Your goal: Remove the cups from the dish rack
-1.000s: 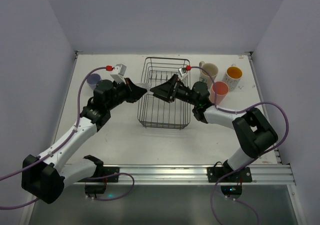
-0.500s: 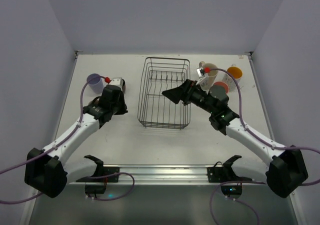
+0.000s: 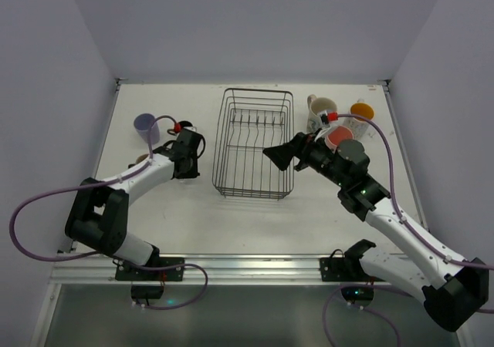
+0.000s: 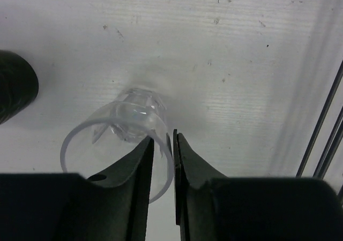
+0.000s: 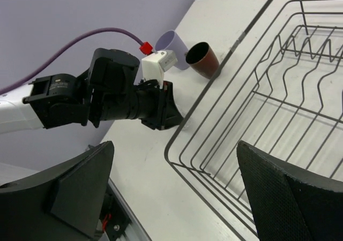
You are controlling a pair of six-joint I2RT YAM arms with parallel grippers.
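Note:
The dish rack (image 3: 224,135) (image 5: 214,85) stands mid-table; no cup shows inside it. My left gripper (image 3: 187,168) (image 4: 163,139) points down at the table just left of the rack. It straddles the wall of a clear glass (image 4: 115,139) that stands upright on the table. Its jaws are a narrow gap apart, with the rim loose between them. My right gripper (image 3: 276,154) (image 5: 176,144) hovers over the rack's right side, wide open and holding nothing. A lavender tumbler (image 3: 145,123) (image 5: 172,43) and a brown mug (image 3: 141,160) (image 5: 202,59) sit at the left.
At the back right stand a cream mug (image 3: 320,109), an orange-lined cup (image 3: 360,113) and a pink tumbler (image 3: 336,135), which is partly behind my right arm. Side walls close in the table. A dark mug edge (image 4: 13,85) lies near the glass.
My left arm has swung from the rack down to the table at its left, and its jaws have parted slightly. My right arm has drawn back to the rack's right side.

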